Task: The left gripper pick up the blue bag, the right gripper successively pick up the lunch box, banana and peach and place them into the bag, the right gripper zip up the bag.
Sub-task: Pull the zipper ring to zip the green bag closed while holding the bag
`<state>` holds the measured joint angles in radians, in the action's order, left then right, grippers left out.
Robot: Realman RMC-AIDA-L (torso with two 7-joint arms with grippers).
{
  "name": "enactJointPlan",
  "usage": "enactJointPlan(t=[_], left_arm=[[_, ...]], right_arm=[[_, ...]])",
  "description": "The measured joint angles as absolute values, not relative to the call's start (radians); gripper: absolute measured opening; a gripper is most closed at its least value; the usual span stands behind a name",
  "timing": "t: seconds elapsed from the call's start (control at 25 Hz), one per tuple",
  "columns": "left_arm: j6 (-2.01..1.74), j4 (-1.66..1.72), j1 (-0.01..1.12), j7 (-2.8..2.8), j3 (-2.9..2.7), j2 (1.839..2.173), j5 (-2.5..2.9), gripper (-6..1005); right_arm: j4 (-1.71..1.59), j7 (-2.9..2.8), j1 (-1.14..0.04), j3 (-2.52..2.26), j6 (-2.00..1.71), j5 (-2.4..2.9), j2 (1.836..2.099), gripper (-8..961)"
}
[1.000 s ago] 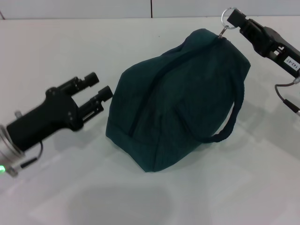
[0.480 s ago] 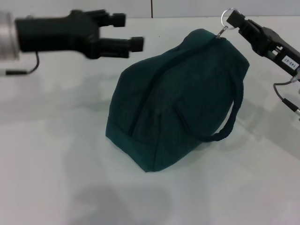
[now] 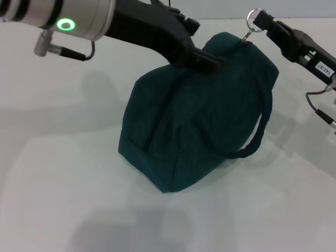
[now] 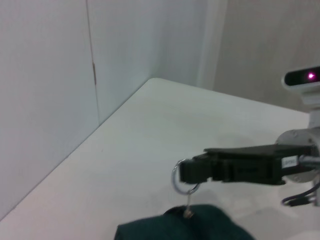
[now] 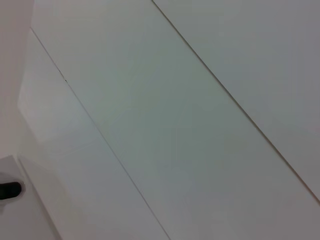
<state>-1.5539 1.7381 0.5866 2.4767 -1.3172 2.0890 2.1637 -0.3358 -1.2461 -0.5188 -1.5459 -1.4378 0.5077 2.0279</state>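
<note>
Bag: I see the blue bag (image 3: 194, 118) standing on the white table (image 3: 63, 157), zipped shut along its top, leaning slightly, with one looped handle (image 3: 257, 136) hanging down its right side.

Zip pull: the ring (image 3: 254, 16) stands up from the far top corner of the bag; from the left wrist camera the ring (image 4: 183, 176) shows on its short link above the fabric (image 4: 200, 225).

Right claw: my right gripper (image 3: 262, 22) is narrow, its fingers pinched on the ring at the bag's far right corner; the left wrist camera shows the same claw (image 4: 192, 170) clamped on it from the side.

Left claw: my left gripper (image 3: 207, 59) reaches in from the upper left and lies against the top of the bag, near the zip line; it is wide.

Box, banana, peach: I cannot see them in any view.

Right wrist camera: only pale wall panels.
</note>
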Motion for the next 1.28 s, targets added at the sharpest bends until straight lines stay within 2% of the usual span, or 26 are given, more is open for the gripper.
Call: enactJointPlan(t=[0.64, 0.84, 1.28], left_arm=[[-1.486, 1.622, 0.582, 2.482, -1.418, 2.089, 2.269, 866], [-1.473, 1.649, 0.555, 2.443, -1.433, 2.089, 2.259, 672], [-1.471, 1.650, 0.558, 2.413, -1.459, 2.088, 2.258, 437]], right_arm=[[-0.336, -1.249, -0.513, -1.546, -1.440, 0.510, 2.028, 9], [-0.336, -1.249, -0.512, -1.546, -1.438, 0.509, 2.028, 10], [-0.336, -1.249, -0.511, -1.546, -1.437, 0.508, 2.028, 10]])
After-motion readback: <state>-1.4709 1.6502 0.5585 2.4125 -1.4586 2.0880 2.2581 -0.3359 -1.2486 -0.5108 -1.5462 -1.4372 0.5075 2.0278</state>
